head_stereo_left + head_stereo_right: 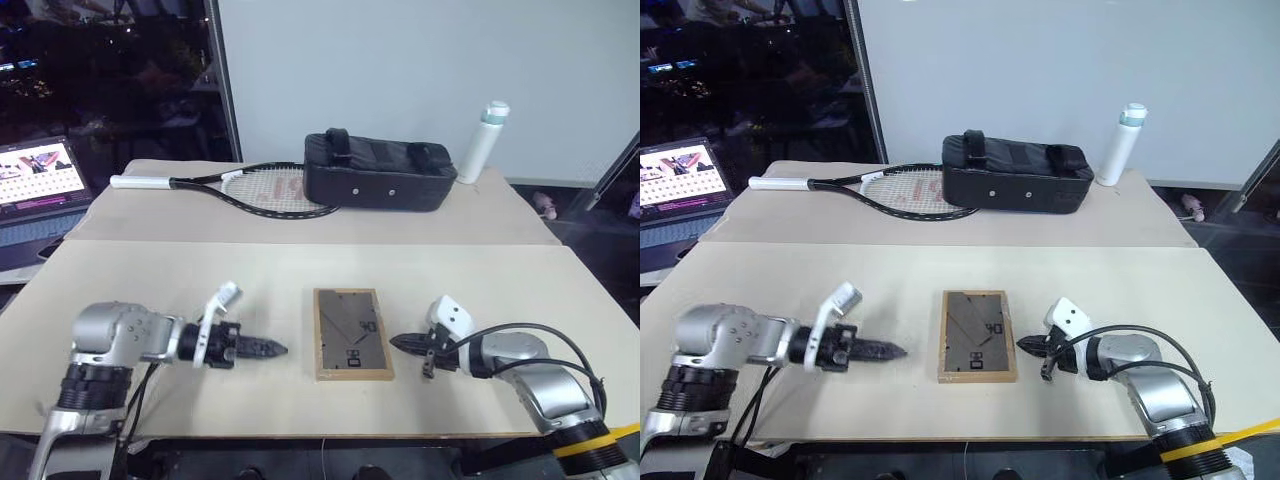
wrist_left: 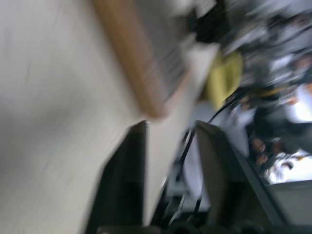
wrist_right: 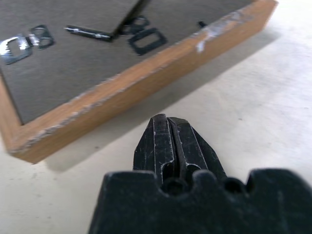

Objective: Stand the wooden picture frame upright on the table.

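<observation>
Frame's not up yet, op. The wooden picture frame (image 1: pixel 352 333) lies flat, backboard up, on the table (image 1: pixel 180 275), roughly mid-width and toward the near edge. The stand looks folded flat against the back, as far as I can tell, so I'd say nothing of the task is done: you've still got to lift it, get the stand out and set it upright.

Left gripper (image 1: pixel 272 350) sits just left of the frame, apart from it, holding nothing. In the head views the fingers look close together; the wrist view shows a gap between them, so it's slightly open. Right gripper (image 3: pixel 167 127) is pinched closed on nothing, tip just right of the frame's right rail, near but not touching.

Room: plenty of bare board left, right and behind the frame. The near table edge is close in front of the frame, so watch it doesn't slide off toward you. Well behind the frame, on the far board: a racket (image 1: pixel 250 187), a black case (image 1: pixel 378 172) and a white bottle (image 1: pixel 482 142), all out of the way.
</observation>
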Available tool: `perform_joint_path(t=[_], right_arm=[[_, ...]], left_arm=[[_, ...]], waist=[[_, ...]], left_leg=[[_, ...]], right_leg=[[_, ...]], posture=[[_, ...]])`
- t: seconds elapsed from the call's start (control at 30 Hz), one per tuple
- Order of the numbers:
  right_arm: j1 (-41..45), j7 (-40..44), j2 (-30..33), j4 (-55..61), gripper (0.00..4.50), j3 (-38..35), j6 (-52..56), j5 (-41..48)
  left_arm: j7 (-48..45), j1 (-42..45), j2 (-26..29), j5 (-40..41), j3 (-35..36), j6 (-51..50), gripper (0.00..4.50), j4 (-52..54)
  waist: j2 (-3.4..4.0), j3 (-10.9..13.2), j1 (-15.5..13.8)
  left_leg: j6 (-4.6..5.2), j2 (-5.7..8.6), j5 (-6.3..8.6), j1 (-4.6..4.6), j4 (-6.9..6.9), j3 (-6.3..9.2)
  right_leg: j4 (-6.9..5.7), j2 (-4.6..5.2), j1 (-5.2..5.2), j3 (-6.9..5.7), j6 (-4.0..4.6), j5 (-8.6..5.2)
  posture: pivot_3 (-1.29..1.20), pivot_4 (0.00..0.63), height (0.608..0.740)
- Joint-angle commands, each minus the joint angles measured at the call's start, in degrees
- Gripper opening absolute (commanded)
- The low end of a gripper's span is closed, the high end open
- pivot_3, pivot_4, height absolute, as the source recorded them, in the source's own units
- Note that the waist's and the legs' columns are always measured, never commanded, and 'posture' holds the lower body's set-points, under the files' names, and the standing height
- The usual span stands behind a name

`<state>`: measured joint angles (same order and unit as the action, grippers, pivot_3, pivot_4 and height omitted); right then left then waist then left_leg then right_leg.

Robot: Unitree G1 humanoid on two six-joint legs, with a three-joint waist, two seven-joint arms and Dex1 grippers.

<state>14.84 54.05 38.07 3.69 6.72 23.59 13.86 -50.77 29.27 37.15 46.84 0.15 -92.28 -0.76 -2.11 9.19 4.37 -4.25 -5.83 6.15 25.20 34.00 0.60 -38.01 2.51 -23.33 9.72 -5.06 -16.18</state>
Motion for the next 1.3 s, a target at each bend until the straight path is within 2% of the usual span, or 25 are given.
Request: perform_joint_path(t=[0.03, 0.13, 0.17, 0.3, 0.5, 0.6, 0.67, 0.7, 0.73, 0.83, 1.0, 1.17, 1.3], right_arm=[[-1.19, 1.47, -0.83, 3.53, 0.0, 2.94, 3.06, 0.98], [-1.35, 1.24, -1.15, 4.35, 0.0, 4.26, 3.98, 0.39], [-1.35, 0.97, -1.29, 4.25, 0.0, 4.39, 4.09, 0.21], [-1.41, 0.26, -1.54, 4.04, 0.0, 4.55, 4.29, -0.26], [-1.9, -0.16, -1.36, 3.9, 0.0, 3.93, 4.17, -0.43], [-2.01, -0.63, -1.38, 3.78, 0.0, 3.5, 4.13, -0.51], [-2.04, -0.87, -1.41, 3.8, 0.0, 3.34, 4.14, -0.52], [-2.06, -1.05, -1.46, 3.82, 0.0, 3.21, 4.11, -0.52], [-2.06, -1.2, -1.52, 3.86, 0.0, 3.05, 4.15, -0.43], [-2.08, -1.26, -1.47, 4.49, 0.0, 2.25, 4.66, 0.3], [-2.27, -1.66, -0.02, 6.67, 0.0, -2.98, 8.54, 4.09], [1.75, -3.87, -0.53, 11.65, 0.0, -16.47, 23.58, 20.14], [5.73, -4.94, -0.72, 14.28, 1.19, -18.78, 28.67, 26.27]], left_arm=[[9.02, 0.99, -1.09, 7.96, -0.85, -0.22, 3.19, -3.75], [17.23, 1.59, -6.51, 13.68, -0.39, -0.22, 4.36, -6.95], [19.73, 1.71, -8.02, 15.4, 0.06, -0.22, 4.45, -7.65], [27.95, 3.41, -14.44, 19.67, 2.74, -0.22, 4.45, -11.28], [34.9, 4.34, -15.44, 25.21, 4.31, -0.22, 4.45, -14.25], [37.42, 4.67, -16.04, 26.32, 6.47, -0.22, 3.74, -15.68], [38.74, 4.93, -16.67, 27.42, 7.85, -0.22, 2.89, -16.58], [39.12, 5.12, -16.96, 28.08, 8.41, -0.22, 2.61, -16.92], [39.66, 5.37, -17.24, 28.83, 8.83, -0.22, 2.11, -17.29], [40.69, 6.01, -18.31, 30.31, 9.7, -0.22, 1.22, -17.43], [38.95, 7.67, -17.94, 34.45, 10.28, -0.22, 1.12, -16.86], [35.4, 10.08, -17.08, 32.63, 12.04, 0.32, 1.12, -13.96], [32.51, 11.48, -17.02, 32.44, 11.65, 0.08, 1.12, -11.43]], waist=[[-0.02, -0.04, -0.2], [0.02, -0.21, -0.41], [-0.04, -0.3, -0.55], [-0.33, -0.62, -0.77], [-0.4, -0.68, -0.78], [-0.4, -0.68, -0.75], [-0.4, -0.68, -0.71], [-0.41, -0.68, -0.68], [-0.42, -0.67, -0.68], [-0.44, -0.67, -0.7], [-0.48, -0.63, -0.93], [-0.46, -0.54, -1.06], [-0.45, -0.5, -0.55]], left_leg=[[0.0, 0.0, 0.0, 0.0, 0.0, 0.0], [-0.01, 0.01, 0.0, -0.04, 0.01, 0.03], [-0.01, 0.04, 0.0, -0.05, 0.04, 0.03], [-0.01, 0.07, 0.01, -0.06, 0.08, 0.07], [-0.03, 0.07, 0.02, -0.06, 0.06, 0.11], [-0.03, 0.08, 0.02, -0.06, 0.06, 0.11], [-0.04, 0.08, 0.02, -0.05, 0.05, 0.12], [-0.04, 0.08, 0.02, -0.05, 0.04, 0.12], [-0.04, 0.08, 0.02, -0.05, 0.04, 0.12], [-0.05, 0.09, 0.03, -0.05, 0.02, 0.12], [-0.07, 0.1, 0.04, 0.03, 0.02, 0.13], [-0.07, 0.15, 0.04, 0.21, -0.03, 0.14], [-0.07, 0.15, 0.04, 0.22, -0.18, 0.17]], right_leg=[[0.0, 0.0, 0.0, 0.0, 0.01, 0.0], [0.04, 0.01, 0.07, -0.02, 0.03, -0.01], [0.06, 0.03, 0.13, -0.02, 0.03, -0.01], [0.12, 0.03, 0.18, -0.02, 0.3, -0.17], [0.1, 0.02, 0.18, -0.03, 0.28, -0.16], [0.11, 0.02, 0.18, -0.03, 0.31, -0.17], [0.12, 0.02, 0.16, -0.03, 0.31, -0.17], [0.12, 0.02, 0.15, -0.03, 0.31, -0.17], [0.12, 0.02, 0.14, -0.03, 0.31, -0.17], [0.15, 0.02, 0.16, -0.04, 0.31, -0.17], [0.19, 0.03, 0.1, -0.04, 0.32, -0.18], [0.27, 0.07, -0.01, -0.04, 0.21, -0.09], [0.3, 0.05, -0.09, -0.04, 0.08, 0.0]], posture=[[0.0, 0.15, 0.715], [0.0, 0.15, 0.715], [0.0, 0.15, 0.715], [0.0, 0.15, 0.715], [0.0, 0.15, 0.715], [0.0, 0.15, 0.715], [0.0, 0.15, 0.715], [0.0, 0.15, 0.715], [0.0, 0.15, 0.715], [0.0, 0.15, 0.715], [0.0, 0.15, 0.715], [0.0, 0.15, 0.715], [0.0, 0.15, 0.715]])
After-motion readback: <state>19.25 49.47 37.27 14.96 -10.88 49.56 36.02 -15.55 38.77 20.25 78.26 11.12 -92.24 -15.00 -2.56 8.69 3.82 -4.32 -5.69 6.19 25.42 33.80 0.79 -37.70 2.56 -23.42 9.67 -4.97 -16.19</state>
